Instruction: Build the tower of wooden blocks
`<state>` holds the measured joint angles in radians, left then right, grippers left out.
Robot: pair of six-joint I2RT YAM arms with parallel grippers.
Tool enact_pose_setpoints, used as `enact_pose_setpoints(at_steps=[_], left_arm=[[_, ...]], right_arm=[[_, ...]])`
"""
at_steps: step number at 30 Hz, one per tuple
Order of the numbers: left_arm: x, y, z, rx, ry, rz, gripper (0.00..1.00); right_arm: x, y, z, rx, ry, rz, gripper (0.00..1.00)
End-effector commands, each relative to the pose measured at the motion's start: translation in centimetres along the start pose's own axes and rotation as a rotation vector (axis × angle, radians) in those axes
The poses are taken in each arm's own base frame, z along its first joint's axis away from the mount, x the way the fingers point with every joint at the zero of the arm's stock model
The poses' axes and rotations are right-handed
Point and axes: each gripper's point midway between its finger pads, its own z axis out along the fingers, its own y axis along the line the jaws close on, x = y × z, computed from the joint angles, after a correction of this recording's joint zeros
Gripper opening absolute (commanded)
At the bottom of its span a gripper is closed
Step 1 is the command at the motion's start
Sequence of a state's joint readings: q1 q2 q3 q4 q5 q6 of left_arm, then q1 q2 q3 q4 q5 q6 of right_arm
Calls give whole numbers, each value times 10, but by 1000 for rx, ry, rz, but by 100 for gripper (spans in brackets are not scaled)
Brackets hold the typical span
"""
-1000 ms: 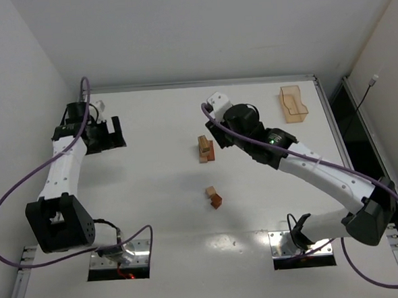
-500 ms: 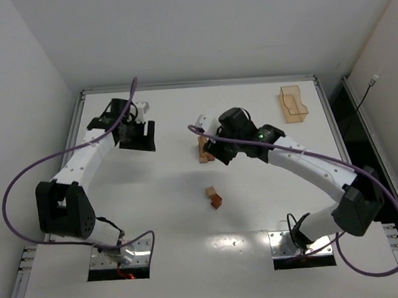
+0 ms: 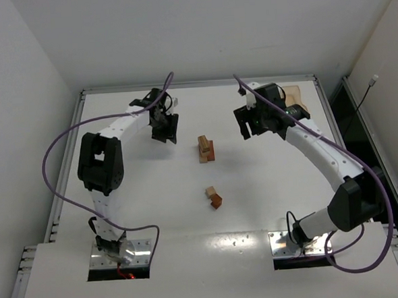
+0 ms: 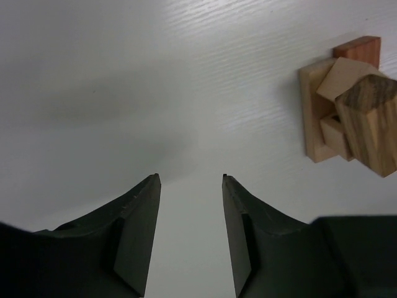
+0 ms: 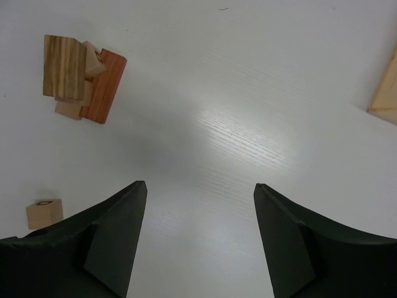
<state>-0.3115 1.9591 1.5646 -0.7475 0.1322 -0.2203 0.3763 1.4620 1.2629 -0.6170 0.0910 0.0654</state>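
The tower (image 3: 205, 148) is a small stack of tan and reddish-brown wood blocks in the middle of the table. It shows at the right of the left wrist view (image 4: 345, 112) and at the upper left of the right wrist view (image 5: 79, 77), topped by a striped brown block. Two loose wood blocks (image 3: 213, 197) lie nearer the arms; one tan cube (image 5: 44, 213) shows at the right wrist's lower left. My left gripper (image 3: 165, 129) (image 4: 189, 180) hovers left of the tower, narrowly open and empty. My right gripper (image 3: 250, 123) (image 5: 198, 185) hangs right of the tower, wide open and empty.
A translucent orange tray (image 3: 295, 101) stands at the back right, partly behind the right arm; its corner (image 5: 386, 93) shows at the right wrist view's edge. Raised table rims run along the left (image 3: 69, 150) and right (image 3: 332, 120) sides.
The left arm swung from the far left edge toward the tower while its jaws narrowed. The right gripper drew back from the tower to the right and opened wider.
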Motion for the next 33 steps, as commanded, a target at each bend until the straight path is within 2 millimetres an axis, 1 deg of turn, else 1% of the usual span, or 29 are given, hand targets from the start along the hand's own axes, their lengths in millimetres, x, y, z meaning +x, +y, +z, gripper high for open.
enact_pose_setpoints(at_steps=[1,2,3,4,5,6,7,8,9,10,11,12,13,14,17,18,19,21,22,23,24,25,27,33], left_arm=[[-21,-28,0,70,-35,26,41],[-19,-35,8,83,-18,37,43],[-21,-35,10,83,-18,37,45],[-23,-43,11,101,-15,57,46],[-23,-50,14,107,-11,69,46],[-22,-49,21,105,1,68,48],[-22,-57,23,121,3,79,50],[-21,-61,23,125,4,98,50],[-18,-60,27,123,15,96,51],[-17,-64,27,127,17,104,51],[-17,-64,27,127,17,104,51],[-15,-71,27,140,21,114,51],[-12,-70,32,138,33,112,51],[-12,-70,32,138,33,112,51],[-15,-70,36,138,33,112,55],[-15,-70,36,138,33,112,55],[-18,-71,35,140,24,113,58],[-15,-74,38,142,35,120,60],[-19,-75,37,144,24,122,60],[-16,-74,41,142,35,120,61],[-20,-75,39,143,26,122,61],[-17,-73,44,131,36,120,63],[-26,-73,44,123,16,123,63],[-28,-73,45,124,14,123,65]], right_arm=[[-23,0,-23,-35,-82,94,67],[-23,0,-23,-35,-82,94,67],[-20,-4,-24,-36,-80,104,67],[-19,-10,-24,-26,-80,115,67],[-20,-7,-24,-39,-81,114,67],[-16,-12,-22,-31,-71,135,67],[-13,-16,-23,-21,-70,144,67],[-13,-14,-23,-34,-71,144,67],[-9,-17,-22,-34,-62,154,67],[-9,-21,-22,-26,-61,171,67],[-9,-19,-22,-38,-62,171,67],[-9,-21,-22,-41,-63,177,67],[-9,-21,-22,-41,-63,177,67],[-8,-23,-22,-44,-63,185,67],[-8,-26,-22,-46,-64,192,67],[-8,-26,-22,-46,-64,192,67],[-8,-26,-22,-46,-64,192,67],[-8,-26,-22,-46,-64,192,67],[-8,-27,-22,-48,-64,198,67],[-8,-27,-22,-48,-64,198,67],[-8,-27,-22,-48,-64,198,67],[-8,-26,-22,-57,-65,198,67],[-6,-26,-19,-58,-56,199,67],[-5,-24,-17,-68,-47,208,67]])
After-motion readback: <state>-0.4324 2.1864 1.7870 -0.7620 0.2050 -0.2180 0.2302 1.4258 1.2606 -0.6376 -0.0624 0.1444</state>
